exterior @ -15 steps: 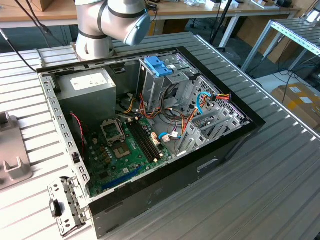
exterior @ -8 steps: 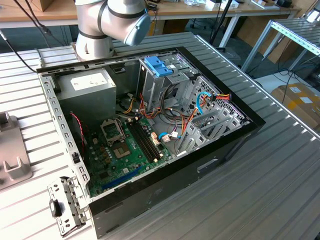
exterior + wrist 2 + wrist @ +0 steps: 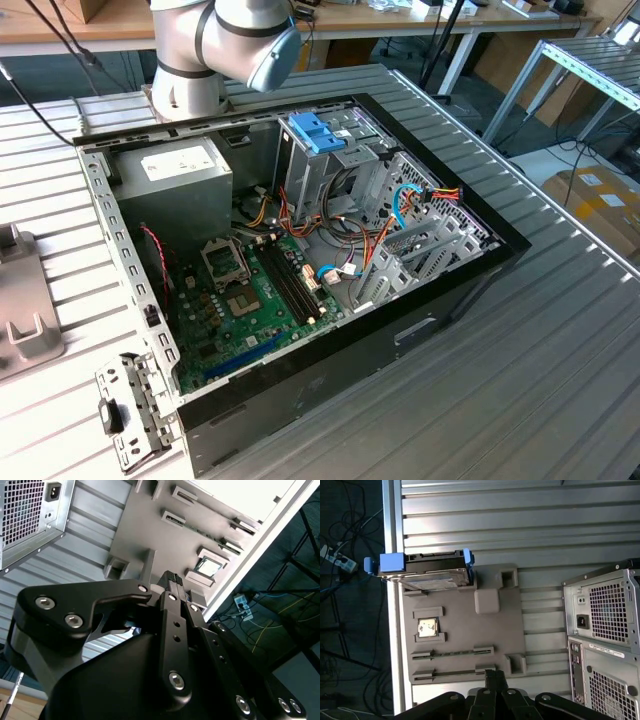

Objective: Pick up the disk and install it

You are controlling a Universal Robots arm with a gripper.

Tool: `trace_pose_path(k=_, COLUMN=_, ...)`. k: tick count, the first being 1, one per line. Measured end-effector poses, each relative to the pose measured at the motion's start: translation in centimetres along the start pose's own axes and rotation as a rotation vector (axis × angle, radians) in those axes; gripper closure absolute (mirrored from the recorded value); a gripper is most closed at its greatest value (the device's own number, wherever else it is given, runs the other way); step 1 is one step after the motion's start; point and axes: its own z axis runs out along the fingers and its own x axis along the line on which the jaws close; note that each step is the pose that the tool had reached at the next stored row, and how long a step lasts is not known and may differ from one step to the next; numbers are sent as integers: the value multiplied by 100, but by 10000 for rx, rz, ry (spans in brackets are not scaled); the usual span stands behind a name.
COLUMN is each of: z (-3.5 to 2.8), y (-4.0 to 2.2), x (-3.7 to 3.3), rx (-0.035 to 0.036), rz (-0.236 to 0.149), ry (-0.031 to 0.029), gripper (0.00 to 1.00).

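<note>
In the first wrist view the disk (image 3: 427, 575), a metal drive in a dark carrier with bright blue tabs at both ends, rests at one end of a grey fixture plate (image 3: 465, 635) beside the table's edge. My gripper (image 3: 495, 676) hovers over the opposite end of that plate, well apart from the disk. Its black fingers are pressed together with nothing between them. In the second wrist view the gripper (image 3: 172, 578) is shut above the same plate (image 3: 145, 525). The open computer case (image 3: 300, 250) lies on the table in the exterior view.
Inside the case are a light-blue bracket (image 3: 315, 130), a grey power supply (image 3: 185, 165), a green motherboard (image 3: 250, 290) and cables. A small chip (image 3: 427, 627) sits in the fixture plate. The case's rear panel (image 3: 605, 630) stands beside the plate. Cables lie on the floor past the table edge (image 3: 392, 605).
</note>
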Motion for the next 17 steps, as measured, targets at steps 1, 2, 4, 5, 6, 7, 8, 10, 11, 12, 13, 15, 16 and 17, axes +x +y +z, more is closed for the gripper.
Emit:
trace_pose_path(k=1, z=0, y=0, x=6, rx=0, rz=0, ry=0, gripper=89)
trace_pose_path(k=2, z=0, y=-1, x=10, rx=0, rz=0, ry=0, gripper=89)
trace_pose_path(k=4, z=0, y=-1, x=20, rx=0, rz=0, ry=-1, gripper=89)
trace_pose_path(k=5, z=0, y=-1, x=22, rx=0, rz=0, ry=0, gripper=89)
trace_pose_path(k=6, z=0, y=-1, x=24, rx=0, rz=0, ry=0, gripper=89)
trace_pose_path(k=7, z=0, y=-1, x=28, rx=0, rz=0, ry=0, gripper=89)
trace_pose_path(k=8, z=0, y=-1, x=30, rx=0, rz=-1, ry=-1, gripper=89)
trace_pose_path(k=10, z=0, y=-1, x=38, rx=-1, rz=0, ry=-1, gripper=89)
trace_pose_path(k=11, z=0, y=-1, x=41, rx=0, rz=-1, ry=-1, gripper=89)
trace_pose_path(k=12, z=0, y=-1, x=43, rx=-1, rz=-1, ry=-1, gripper=89)
trace_pose_path(k=13, z=0, y=-1, x=45, rx=0, rz=0, ry=-1, gripper=89)
trace_pose_path(k=15, z=-1, y=0, x=51, rx=0, rz=0, ry=0, gripper=89)
trace_pose_path(k=16, z=0, y=0, x=53, rx=0, rz=0, ry=-1, gripper=89)
trace_pose_path(k=17, z=-1, y=1, x=55, rx=0, rz=0, ry=0, gripper=89)
